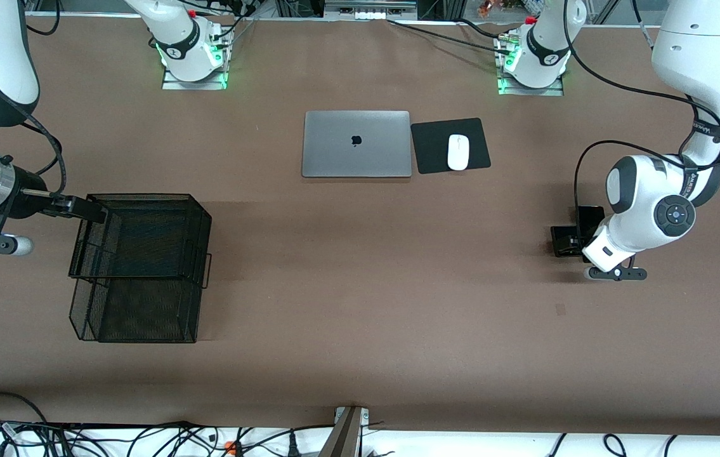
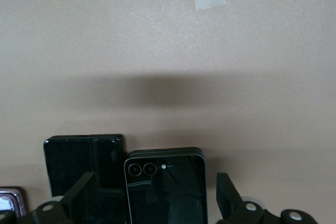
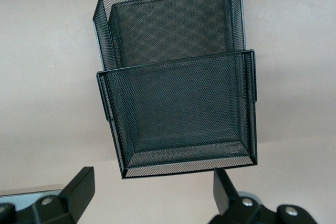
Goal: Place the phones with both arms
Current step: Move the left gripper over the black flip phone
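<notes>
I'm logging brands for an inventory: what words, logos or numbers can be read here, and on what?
Laptop: a dark apple logo on its lid, no words.
Left arm: small light lettering on its wrist band, too small to read.
Phones: no readable text.
Mouse, wire tray: none.

a closed silver laptop (image 1: 356, 144) lies on the brown table (image 1: 360, 317) between the 2 arm bases. just beside it, toward the left arm's end, a white computer mouse (image 1: 458, 152) rests on a black square mouse pad (image 1: 450, 145). a black wire-mesh 2-tier tray (image 1: 141, 266) stands toward the right arm's end, nearer the front camera than the laptop.
</notes>
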`<state>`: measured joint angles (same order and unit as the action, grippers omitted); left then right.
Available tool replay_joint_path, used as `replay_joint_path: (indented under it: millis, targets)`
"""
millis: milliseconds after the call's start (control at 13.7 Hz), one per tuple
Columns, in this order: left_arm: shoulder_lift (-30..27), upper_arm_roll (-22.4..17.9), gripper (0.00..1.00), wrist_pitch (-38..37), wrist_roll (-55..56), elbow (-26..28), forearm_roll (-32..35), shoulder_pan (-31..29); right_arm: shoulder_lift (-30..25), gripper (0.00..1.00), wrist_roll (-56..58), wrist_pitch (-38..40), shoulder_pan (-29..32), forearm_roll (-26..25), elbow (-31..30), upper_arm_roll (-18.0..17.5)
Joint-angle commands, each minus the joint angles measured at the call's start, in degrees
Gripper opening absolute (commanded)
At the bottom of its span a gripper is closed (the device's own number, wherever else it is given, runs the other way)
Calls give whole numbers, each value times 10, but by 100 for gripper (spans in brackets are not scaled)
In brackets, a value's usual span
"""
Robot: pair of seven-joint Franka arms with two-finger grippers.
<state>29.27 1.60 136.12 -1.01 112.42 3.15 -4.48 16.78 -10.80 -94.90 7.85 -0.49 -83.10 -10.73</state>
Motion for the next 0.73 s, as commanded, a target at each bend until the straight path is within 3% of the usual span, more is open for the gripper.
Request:
replay_joint_path:
  millis: [0,657]
  targets:
    - [18,2,100,19,11,-9,-15,2,-13,100,-1,4,0,9,-12,1]
    - [28,10,100,22,29,-5,-15,1,-13,100,-1,4,0,9,-11,1]
